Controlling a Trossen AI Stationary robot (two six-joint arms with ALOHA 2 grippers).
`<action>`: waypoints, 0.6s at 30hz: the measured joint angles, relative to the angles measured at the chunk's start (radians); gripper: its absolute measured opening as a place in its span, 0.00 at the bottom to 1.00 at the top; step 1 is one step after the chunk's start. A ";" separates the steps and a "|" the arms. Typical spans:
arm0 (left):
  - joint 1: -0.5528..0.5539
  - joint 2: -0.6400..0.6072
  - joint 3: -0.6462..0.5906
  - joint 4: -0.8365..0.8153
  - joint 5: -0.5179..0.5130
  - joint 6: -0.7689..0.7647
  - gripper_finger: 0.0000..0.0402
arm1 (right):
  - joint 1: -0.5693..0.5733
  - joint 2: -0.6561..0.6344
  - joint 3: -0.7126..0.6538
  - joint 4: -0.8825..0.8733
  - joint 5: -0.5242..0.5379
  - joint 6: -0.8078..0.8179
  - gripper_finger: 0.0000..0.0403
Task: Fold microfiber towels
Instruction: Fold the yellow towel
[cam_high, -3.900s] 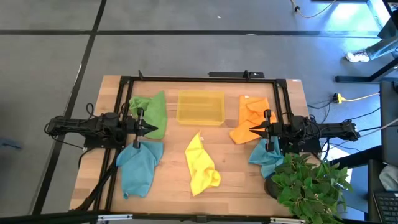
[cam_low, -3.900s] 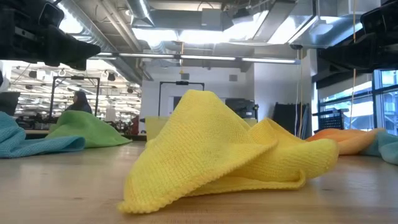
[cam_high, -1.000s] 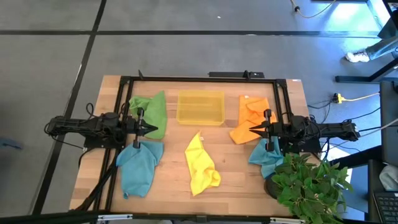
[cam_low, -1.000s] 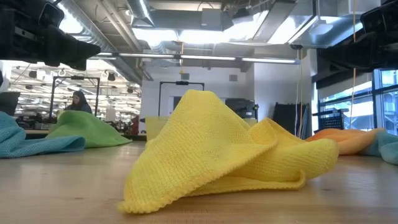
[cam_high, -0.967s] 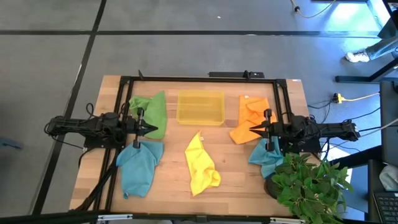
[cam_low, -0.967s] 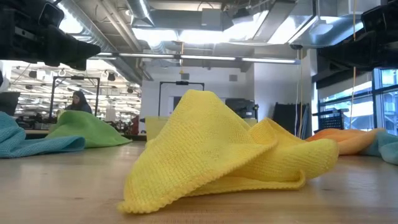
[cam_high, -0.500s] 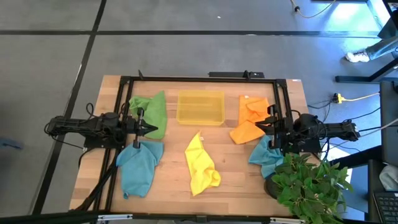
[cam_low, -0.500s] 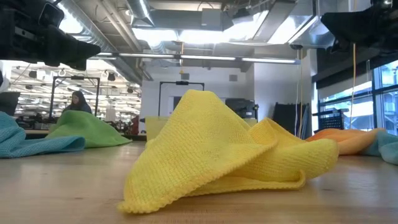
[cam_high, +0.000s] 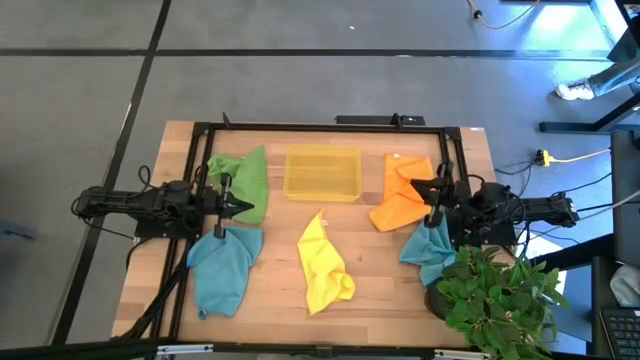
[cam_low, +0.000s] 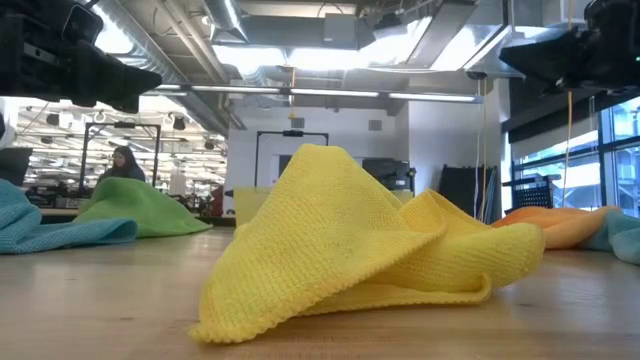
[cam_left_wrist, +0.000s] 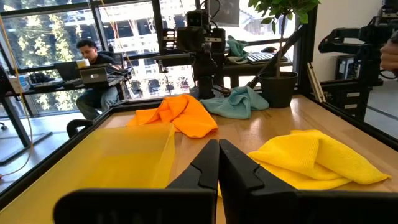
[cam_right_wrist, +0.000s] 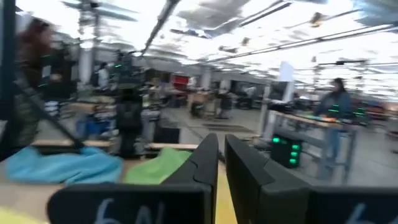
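Five microfiber towels lie crumpled on the wooden table. The green towel (cam_high: 241, 175) and one teal towel (cam_high: 222, 270) are at the left. The yellow towel (cam_high: 325, 265) is in the middle. The orange towel (cam_high: 402, 190) and another teal towel (cam_high: 428, 250) are at the right. My left gripper (cam_high: 252, 208) hovers shut and level between the green and teal towels, pointing at the table's middle. My right gripper (cam_high: 416, 186) is shut and tipped upward above the orange towel's right part, touching nothing; its fingers (cam_right_wrist: 208, 163) point at the room past the table.
A translucent yellow tray (cam_high: 322, 190) stands at the far middle between the green and orange towels. A potted plant (cam_high: 495, 290) sits at the near right corner by the right teal towel. A black frame (cam_high: 320, 127) runs along the table's far edge.
My right gripper has tipped its fingers upward and swung a little toward the table's far edge, rising over the orange towel. It has stayed shut. The towels and my left gripper have kept still.
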 joint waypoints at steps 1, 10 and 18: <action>0.000 0.000 0.000 0.000 0.000 0.000 0.00 | 0.000 0.000 0.000 -0.007 -0.023 -0.001 0.08; 0.000 0.000 0.000 0.000 0.000 0.000 0.00 | 0.004 0.012 0.009 0.006 -0.135 0.168 0.08; 0.000 0.000 0.000 0.000 0.000 0.000 0.00 | 0.036 0.148 0.123 0.025 -0.129 0.133 0.08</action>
